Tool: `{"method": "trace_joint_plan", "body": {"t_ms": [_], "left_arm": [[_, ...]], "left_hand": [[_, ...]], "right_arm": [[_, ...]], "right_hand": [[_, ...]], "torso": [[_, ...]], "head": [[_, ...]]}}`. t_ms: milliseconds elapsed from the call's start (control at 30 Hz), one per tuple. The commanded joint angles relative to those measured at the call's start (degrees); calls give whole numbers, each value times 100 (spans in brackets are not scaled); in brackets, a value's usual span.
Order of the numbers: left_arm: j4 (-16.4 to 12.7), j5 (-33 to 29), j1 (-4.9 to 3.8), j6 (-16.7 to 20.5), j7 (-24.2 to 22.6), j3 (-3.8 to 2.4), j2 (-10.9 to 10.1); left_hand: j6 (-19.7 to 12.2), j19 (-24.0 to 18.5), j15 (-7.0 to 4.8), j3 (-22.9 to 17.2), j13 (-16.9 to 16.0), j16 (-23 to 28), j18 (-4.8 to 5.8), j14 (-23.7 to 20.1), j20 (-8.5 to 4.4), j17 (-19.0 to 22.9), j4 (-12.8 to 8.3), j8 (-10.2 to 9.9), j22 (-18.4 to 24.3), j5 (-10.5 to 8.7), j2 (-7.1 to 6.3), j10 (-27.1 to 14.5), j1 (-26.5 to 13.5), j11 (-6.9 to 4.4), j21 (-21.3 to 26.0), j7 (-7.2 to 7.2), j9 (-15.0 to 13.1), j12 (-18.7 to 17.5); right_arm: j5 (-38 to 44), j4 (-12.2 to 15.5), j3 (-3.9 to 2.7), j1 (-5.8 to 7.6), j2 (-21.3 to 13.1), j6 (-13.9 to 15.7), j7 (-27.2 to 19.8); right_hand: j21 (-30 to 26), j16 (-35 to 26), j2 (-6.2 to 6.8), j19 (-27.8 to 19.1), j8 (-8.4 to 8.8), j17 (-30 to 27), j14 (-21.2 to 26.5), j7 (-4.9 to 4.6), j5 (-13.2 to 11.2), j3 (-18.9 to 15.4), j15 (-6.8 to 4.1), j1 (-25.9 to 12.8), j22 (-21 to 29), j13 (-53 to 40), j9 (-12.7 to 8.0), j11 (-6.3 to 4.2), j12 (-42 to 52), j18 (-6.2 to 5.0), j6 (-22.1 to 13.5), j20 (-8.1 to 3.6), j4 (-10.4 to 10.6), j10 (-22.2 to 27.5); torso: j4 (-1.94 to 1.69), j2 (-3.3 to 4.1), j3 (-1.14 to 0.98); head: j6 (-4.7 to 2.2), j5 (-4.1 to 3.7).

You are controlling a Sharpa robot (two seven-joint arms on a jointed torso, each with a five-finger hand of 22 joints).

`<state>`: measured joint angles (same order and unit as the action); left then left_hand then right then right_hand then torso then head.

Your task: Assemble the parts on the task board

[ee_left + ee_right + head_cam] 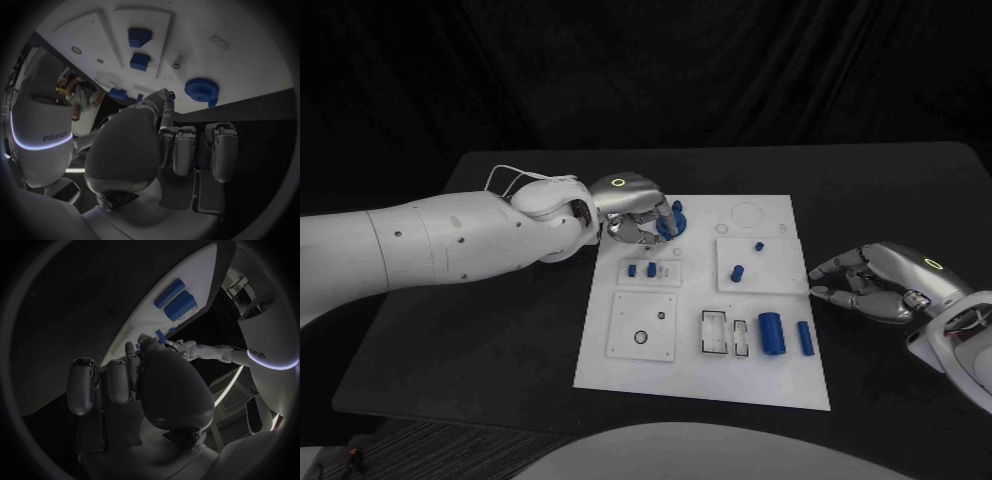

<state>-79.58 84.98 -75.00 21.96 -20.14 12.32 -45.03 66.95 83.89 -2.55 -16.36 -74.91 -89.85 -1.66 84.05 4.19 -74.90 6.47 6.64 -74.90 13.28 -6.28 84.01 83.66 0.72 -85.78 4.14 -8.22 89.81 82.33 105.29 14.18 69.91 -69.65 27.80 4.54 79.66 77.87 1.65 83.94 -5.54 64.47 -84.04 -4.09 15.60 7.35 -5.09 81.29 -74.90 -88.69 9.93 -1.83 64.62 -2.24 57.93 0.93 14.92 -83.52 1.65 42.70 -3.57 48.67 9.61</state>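
Note:
The white task board [635,370] lies in the middle of the black table. My left hand [632,210] hovers over its far left corner, right beside a round blue gear [672,224]. In the left wrist view its fingers [181,145] are curled in with a small blue piece held at their tips, the gear [201,90] just beyond them. My right hand [870,285] rests off the board's right edge, its fingers [106,382] curled and holding nothing. Two blue cylinders [770,333] lie near the board's right front, and small blue pegs [737,271] stand mid-board.
Two small blue pieces [642,270] stand on the board's left inset plate, below the left hand. Two blue blocks [139,47] sit on the board in the left wrist view. Bare black table [488,330] flanks the board on both sides.

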Motion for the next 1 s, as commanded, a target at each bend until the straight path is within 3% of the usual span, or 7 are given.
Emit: {"method": "trace_joint_plan", "body": {"t_ms": [33,200,400,467,600,833,1000], "left_arm": [[9,-2767,-21,-149,-415,-3,-84],[50,-4112,-22,-656,-586,-2,-221],[122,-4521,15,-833,-642,1,-257],[146,-4575,57,-830,-652,1,-265],[211,-4636,193,-776,-716,2,-284],[300,-4661,425,-692,-863,2,-273],[354,-4664,547,-617,-950,2,-262]], "left_hand": [[45,279,51,61,-1509,-15,56,595,6,-1510,0,-11,-1364,72,61,599,-29,29,-24,48,-71,19],[12,232,94,120,-1509,-15,43,595,40,-1510,2,-45,-1344,197,95,599,-29,48,29,69,-64,19],[58,225,117,185,-1509,-15,42,595,63,-1510,-5,-22,-1343,216,114,599,-23,58,33,70,-79,19],[87,229,121,225,-1509,-15,43,595,71,-1510,-19,-4,-1345,179,116,599,-6,56,26,65,-91,19],[111,233,121,252,-1509,-15,44,595,75,-1510,-32,12,-1348,173,119,599,13,52,20,60,-101,19],[120,240,120,273,-1509,-15,46,595,78,-1510,-54,19,-1351,189,122,599,45,49,10,60,-107,19],[124,245,120,289,-1509,-15,47,595,80,-1510,-73,23,-1353,223,127,599,74,51,4,64,-111,19]], "right_arm": [[12,-2,-2,3,-3,-37,58],[12,-14,-2,1,5,-42,62],[12,-27,-2,-12,25,-37,42],[12,-27,-2,-17,23,-31,35],[12,-25,-2,-22,15,-14,17],[12,-18,-2,-31,-9,0,-5],[12,-13,-2,-39,-22,4,-16]], "right_hand": [[-10,-5,-5,198,-24,-5,-205,-1,-25,-23,-36,35,-1199,2405,6,-12,-39,-12,24,6,3,0],[-9,-5,-6,199,-24,-3,-205,0,-29,-24,-36,38,-1199,2406,6,-12,-41,-12,25,7,4,1],[-16,-9,-7,196,-24,-11,-204,1,-31,-24,-36,41,-1197,2419,6,-12,-55,-13,26,7,4,5],[-23,-11,-8,193,-24,-14,-203,1,-31,-23,-36,42,-1195,2421,6,-13,-57,-15,26,7,4,6],[-23,-11,-8,193,-24,-14,-203,1,-31,-23,-36,42,-1195,2421,6,-13,-57,-15,26,7,4,6],[-26,-15,-8,192,-22,-22,-201,3,-33,-21,-36,55,-1194,2426,6,-14,-64,-16,24,7,-2,10],[-26,-15,-8,192,-22,-22,-201,3,-33,-21,-36,55,-1194,2426,6,-14,-64,-16,24,7,-2,10]], "torso": [[-2,1,1],[-8,6,2],[-11,9,13],[-3,10,10],[9,1,1],[-2,9,7],[3,5,8]], "head": [[8,2],[18,29],[-21,70],[-34,82],[7,116],[-2,110],[38,121]]}}
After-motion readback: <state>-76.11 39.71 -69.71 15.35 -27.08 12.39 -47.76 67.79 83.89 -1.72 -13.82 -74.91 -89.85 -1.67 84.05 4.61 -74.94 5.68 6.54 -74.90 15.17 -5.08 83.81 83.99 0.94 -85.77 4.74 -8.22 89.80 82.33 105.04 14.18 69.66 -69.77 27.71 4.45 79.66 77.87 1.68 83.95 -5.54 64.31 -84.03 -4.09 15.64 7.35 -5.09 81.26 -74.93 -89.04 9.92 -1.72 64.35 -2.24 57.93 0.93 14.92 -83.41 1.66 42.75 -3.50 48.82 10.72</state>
